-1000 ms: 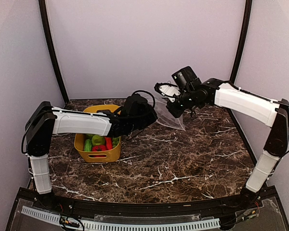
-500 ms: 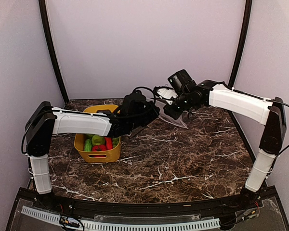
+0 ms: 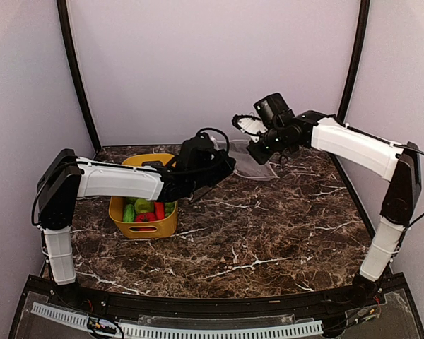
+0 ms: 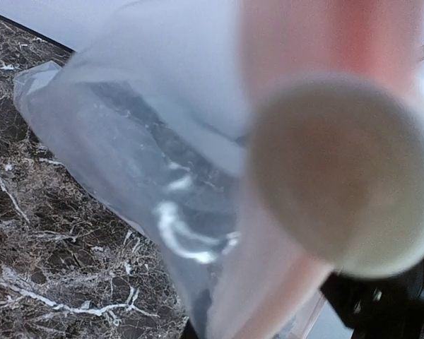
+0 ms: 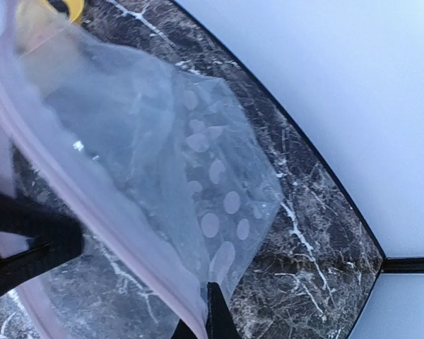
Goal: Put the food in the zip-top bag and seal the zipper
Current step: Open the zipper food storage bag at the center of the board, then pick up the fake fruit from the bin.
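Note:
The clear zip-top bag (image 3: 253, 162) hangs between both grippers over the back of the table. My left gripper (image 3: 225, 164) is shut on its left edge. My right gripper (image 3: 258, 145) is shut on the pink zipper (image 5: 92, 212), which runs down into its black fingertips (image 5: 215, 319). In the left wrist view the bag (image 4: 127, 155) and the blurred zipper (image 4: 268, 296) fill the middle and right of the frame and hide the fingers. The bag (image 5: 198, 141) looks empty, with round printed marks. The food (image 3: 145, 209), red and green pieces, lies in the yellow basket.
The yellow basket (image 3: 124, 223) stands on the dark marble table (image 3: 268, 240) at the left, under my left forearm. Purple walls with black corner posts (image 3: 353, 63) enclose the back and sides. A black finger (image 5: 28, 236) shows at the right wrist view's left edge.
My right gripper has shifted a little with the zipper edge. The bag hangs less low and is stretched flatter between the grippers. The left arm has barely moved.

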Robot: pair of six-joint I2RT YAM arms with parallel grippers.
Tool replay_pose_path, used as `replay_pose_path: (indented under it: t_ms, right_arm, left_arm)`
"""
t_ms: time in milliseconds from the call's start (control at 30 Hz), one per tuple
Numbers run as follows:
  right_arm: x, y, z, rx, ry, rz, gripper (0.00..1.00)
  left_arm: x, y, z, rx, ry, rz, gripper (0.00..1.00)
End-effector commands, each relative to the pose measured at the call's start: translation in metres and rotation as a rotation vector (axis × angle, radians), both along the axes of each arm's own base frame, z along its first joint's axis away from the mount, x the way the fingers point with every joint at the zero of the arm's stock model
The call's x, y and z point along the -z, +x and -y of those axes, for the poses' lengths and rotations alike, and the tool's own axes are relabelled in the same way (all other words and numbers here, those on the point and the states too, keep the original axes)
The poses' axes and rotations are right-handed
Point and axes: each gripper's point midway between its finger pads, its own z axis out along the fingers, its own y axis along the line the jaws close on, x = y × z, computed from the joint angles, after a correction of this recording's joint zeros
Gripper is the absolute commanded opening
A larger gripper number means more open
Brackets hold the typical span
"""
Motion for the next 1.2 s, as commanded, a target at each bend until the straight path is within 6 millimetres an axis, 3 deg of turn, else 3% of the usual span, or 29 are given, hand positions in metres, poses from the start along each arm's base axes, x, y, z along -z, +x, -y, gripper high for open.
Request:
replay_pose_path:
  t_ms: [0,67,167,267,300,333,467,633,700,767,867,1033,1133,1167]
  right_arm:
    - [-0.054,0.044,0.034,0.112,0.092,0.142,0.00]
    - [-0.058,0.053,0.044,0.128,0.108,0.157,0.00]
    - [-0.061,0.057,0.050,0.125,0.097,0.193,0.00]
    - [-0.064,0.061,0.058,0.141,0.086,0.212,0.00]
    - [-0.064,0.064,0.062,0.150,0.087,0.213,0.00]
    - [-0.064,0.066,0.067,0.158,0.089,0.214,0.00]
    - [-0.072,0.085,0.106,0.228,0.099,0.239,0.00]
    - [-0.115,0.112,0.175,0.363,0.123,0.339,0.00]
    - [-0.125,0.111,0.186,0.383,0.119,0.373,0.00]
    - [-0.121,0.104,0.178,0.350,0.153,0.364,0.00]
    - [-0.082,0.085,0.140,0.242,0.190,0.247,0.00]
    - [0.007,0.040,0.081,0.027,0.267,-0.038,0.00]
    - [0.034,0.020,0.067,-0.026,0.322,-0.158,0.00]
    - [0.037,0.015,0.063,-0.046,0.340,-0.178,0.00]
  left_arm:
    - [-0.005,-0.008,0.010,0.071,0.022,0.031,0.08]
    - [-0.024,-0.015,0.022,0.163,-0.003,0.111,0.25]
    - [-0.065,-0.032,0.042,0.322,-0.046,0.273,0.42]
    - [-0.084,-0.041,0.037,0.364,0.014,0.351,0.54]
    - [-0.082,-0.041,0.032,0.351,0.042,0.353,0.59]
    - [-0.087,-0.044,0.024,0.347,0.082,0.369,0.61]
    - [-0.075,-0.044,-0.020,0.277,0.274,0.359,0.68]
    - [-0.040,-0.037,-0.099,0.184,0.503,0.237,0.73]
    - [-0.028,-0.037,-0.134,0.148,0.596,0.179,0.75]
    - [-0.018,-0.038,-0.168,0.103,0.700,0.126,0.78]
    - [-0.004,-0.042,-0.212,0.039,0.858,0.054,0.84]
    - [0.024,-0.046,-0.250,0.028,0.962,-0.109,0.87]
    - [0.035,-0.047,-0.261,0.037,1.003,-0.204,0.87]
    - [0.047,-0.052,-0.266,0.053,1.039,-0.264,0.87]
